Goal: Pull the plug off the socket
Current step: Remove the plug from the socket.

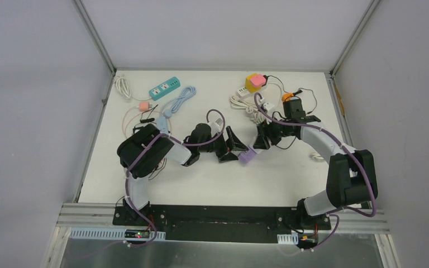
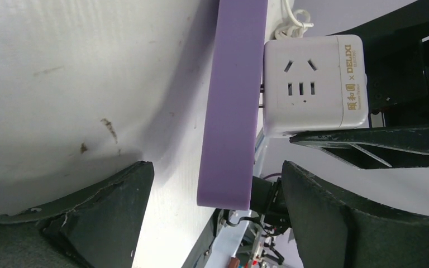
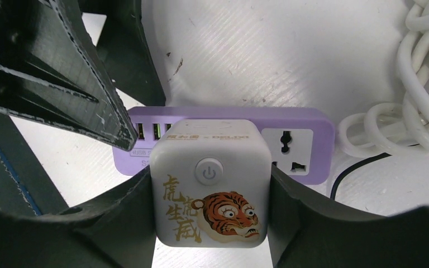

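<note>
White tabletop (image 1: 290,178) under plain grey walls, both arms folded in toward the middle; right claw (image 1: 261,139) is clamped on the white cube plug (image 3: 209,190), its black fingers (image 3: 307,223) pressed against the cube's two sides, tiger picture and round power button facing the wrist camera; the cube sits plugged into the purple socket strip (image 3: 299,117), which is held up off the table at centre; from the left wrist view a thin gap shows between cube and strip, with dark pins crossing it; left claw (image 1: 234,148) comes in from the other side, jaws spread wide and straddling the strip's end, clear space on both sides of the purple body in its own camera, so nothing is gripped there; one of its fingertips (image 3: 120,134) sits right at the strip's row of USB ports, touching or not I cannot tell; beside the cube, one universal socket on the strip is open to view; just right of the strip, a coiled white cable (image 3: 424,89) and a thin black wire (image 3: 357,164); farther back and well apart, a teal power strip (image 1: 164,88), a pale blue cable bundle (image 1: 183,97) and a small pink plug (image 1: 143,105) at the left, a yellow cube (image 1: 254,82) at the rear right.
</note>
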Available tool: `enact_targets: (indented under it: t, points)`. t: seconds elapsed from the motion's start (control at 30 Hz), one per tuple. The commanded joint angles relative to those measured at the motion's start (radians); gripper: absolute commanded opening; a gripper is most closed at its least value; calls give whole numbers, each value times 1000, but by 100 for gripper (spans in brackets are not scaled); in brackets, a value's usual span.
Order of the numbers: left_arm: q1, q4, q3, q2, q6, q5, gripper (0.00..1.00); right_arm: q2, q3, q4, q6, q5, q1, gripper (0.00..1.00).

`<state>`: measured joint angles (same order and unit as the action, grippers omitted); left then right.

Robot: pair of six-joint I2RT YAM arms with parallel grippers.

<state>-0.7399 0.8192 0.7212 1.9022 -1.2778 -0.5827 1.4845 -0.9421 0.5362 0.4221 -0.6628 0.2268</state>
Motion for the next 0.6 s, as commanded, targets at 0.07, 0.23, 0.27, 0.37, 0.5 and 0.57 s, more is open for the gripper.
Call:
enact_targets:
  t: [0.07,0.23,0.27,0.37,0.5,0.57]
  points:
    - [-29,107,64,62,-59,-45,84,5,2,-53,-51,-33,-18,0]
    - [-41,121,93,105,-79,-58,75,7,3,-54,-53,-38,-20,0]
    - [-41,130,93,112,-84,-58,71,7,3,-56,-54,-39,-20,0]
    - [-40,162,95,131,-108,-63,60,6,6,-56,-52,-39,-20,0]
    - [-41,195,99,162,-141,-70,34,4,8,-57,-52,-41,-22,0]
    - [-41,218,101,174,-157,-72,19,2,11,-58,-52,-43,-21,0]
